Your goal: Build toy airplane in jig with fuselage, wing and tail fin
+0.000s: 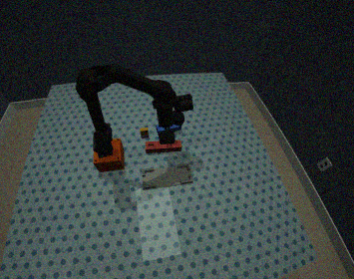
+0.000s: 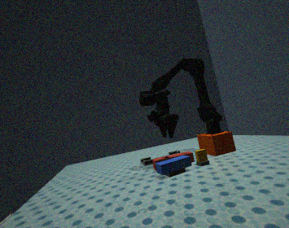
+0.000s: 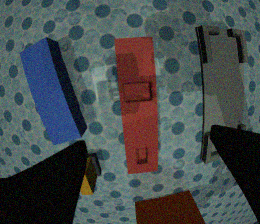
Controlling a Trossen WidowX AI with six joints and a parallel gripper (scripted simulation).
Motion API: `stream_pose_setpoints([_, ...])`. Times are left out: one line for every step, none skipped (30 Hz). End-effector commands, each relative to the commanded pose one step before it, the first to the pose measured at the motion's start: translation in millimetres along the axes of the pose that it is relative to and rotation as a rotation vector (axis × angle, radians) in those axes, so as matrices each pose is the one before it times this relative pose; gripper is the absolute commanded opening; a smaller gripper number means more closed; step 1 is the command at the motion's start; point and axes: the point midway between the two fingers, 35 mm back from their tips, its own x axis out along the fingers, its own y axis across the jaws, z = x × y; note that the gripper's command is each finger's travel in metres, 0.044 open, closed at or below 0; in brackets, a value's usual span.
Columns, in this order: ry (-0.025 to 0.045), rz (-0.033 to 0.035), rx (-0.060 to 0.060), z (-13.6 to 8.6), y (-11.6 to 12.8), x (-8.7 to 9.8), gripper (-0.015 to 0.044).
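Observation:
The red fuselage (image 1: 155, 148) (image 2: 187, 155) (image 3: 141, 120) lies on the mat with its two sockets facing up, beside the cradle, not in it. The grey cradle (image 1: 162, 179) (image 2: 146, 161) (image 3: 220, 92) is empty. The blue wing (image 1: 176, 128) (image 2: 172, 164) (image 3: 52, 95) lies on the fuselage's other side, partly hidden by the arm in the top view. The small yellow tail fin (image 1: 144, 130) (image 2: 200, 155) (image 3: 89, 182) stands near the arm's base, partly hidden by a finger in the wrist view. My gripper (image 2: 167, 136) (image 3: 152, 140) is open and empty, pointing down above the fuselage.
The orange base block (image 1: 110, 158) (image 2: 216, 142) (image 3: 169, 207) of the arm stands close to the tail fin. A dotted mat (image 1: 229, 229) (image 2: 114, 195) covers the table. A small pale plate (image 1: 324, 163) lies outside the table's right edge.

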Motion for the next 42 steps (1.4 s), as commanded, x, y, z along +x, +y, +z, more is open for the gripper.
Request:
stream_pose_setpoints([0.02545,0.00161,0.0107,-4.38,0.22,40.23,0.044])
stream_pose_setpoints([0.00013,0.00001,0.0,-0.74,-0.11,8.7,0.044])
stream_pose_setpoints([0.00005,0.0,0.0,-0.31,-0.05,2.87,0.044])
stream_pose_setpoints([0.0,0.0,0.0,0.0,0.0,0.0,0.044])
stream_pose_setpoints([0.0,0.0,0.0,0.0,0.0,0.0,0.044])
stream_pose_setpoints([0.0,0.0,0.0,0.0,0.0,0.0,0.044])
stream_pose_setpoints([0.0,0.0,0.0,0.0,0.0,0.0,0.044])
stream_pose_setpoints([0.00001,0.0,0.0,0.02,0.0,1.22,0.044])
stream_pose_setpoints([0.00003,0.00001,0.0,0.04,0.01,3.64,0.044])
stream_pose_setpoints([0.00005,0.00001,0.0,-0.04,-0.01,5.44,0.044])
stream_pose_setpoints([0.00004,0.00001,0.0,-0.1,-0.01,3.61,0.044])
stream_pose_setpoints([0.00001,0.0,0.0,-0.04,-0.01,1.2,0.044])
stream_pose_setpoints([0.0,0.0,0.0,0.0,0.0,0.0,0.044])
stream_pose_setpoints([0.0,0.0,0.0,0.0,0.0,0.0,0.044])
stream_pose_setpoints([0.0,0.0,0.0,0.0,0.0,0.0,0.044])
stream_pose_setpoints([0.0,0.0,0.0,0.02,0.0,0.27,0.044])
stream_pose_setpoints([0.0,0.0,0.0,0.07,0.01,0.81,0.044])
stream_pose_setpoints([0.0,0.0,0.0,0.11,0.02,1.35,0.044])
stream_pose_setpoints([0.0,0.00001,0.0,0.12,0.02,1.64,0.044])
stream_pose_setpoints([0.0,0.0,0.0,0.11,0.02,1.64,0.044])
stream_pose_setpoints([0.00001,0.0,0.0,0.1,0.02,1.64,0.044])
stream_pose_setpoints([0.00001,0.0,0.0,0.09,0.02,1.64,0.044])
stream_pose_setpoints([0.00001,0.0,0.0,0.08,0.01,1.64,0.044])
stream_pose_setpoints([0.00001,0.0,0.0,0.07,0.01,1.63,0.044])
stream_pose_setpoints([0.00001,0.0,0.0,0.06,0.01,1.63,0.044])
stream_pose_setpoints([0.00001,0.0,0.0,0.04,0.01,1.63,0.044])
stream_pose_setpoints([0.00001,0.0,0.0,0.03,0.01,1.63,0.044])
stream_pose_setpoints([0.00001,0.0,0.0,0.02,0.0,1.63,0.044])
stream_pose_setpoints([0.00001,0.0,0.0,0.01,0.0,1.62,0.044])
stream_pose_setpoints([0.00002,0.0,0.0,0.0,0.0,1.62,0.044])
stream_pose_setpoints([0.00002,0.0,0.0,-0.01,0.0,1.62,0.044])
stream_pose_setpoints([0.00002,0.0,0.0,-0.02,0.0,1.62,0.044])
stream_pose_setpoints([0.00002,0.0,0.0,-0.03,0.0,1.61,0.044])
stream_pose_setpoints([0.00002,0.0,0.0,-0.04,-0.01,1.61,0.044])
stream_pose_setpoints([0.00002,0.0,0.0,-0.05,-0.01,1.61,0.044])
stream_pose_setpoints([0.00002,0.0,0.0,-0.06,-0.01,1.6,0.044])
stream_pose_setpoints([0.00002,0.0,0.0,-0.07,-0.01,1.61,0.044])
stream_pose_setpoints([0.00002,0.0,0.0,-0.08,-0.01,1.61,0.044])
stream_pose_setpoints([0.00003,0.0,0.0,-0.09,-0.01,1.6,0.044])
stream_pose_setpoints([0.00003,0.0,0.0,-0.1,-0.02,1.6,0.044])
stream_pose_setpoints([0.00003,0.0,0.0,-0.11,-0.02,1.6,0.044])
stream_pose_setpoints([0.00003,0.0,0.0,-0.12,-0.02,1.59,0.044])
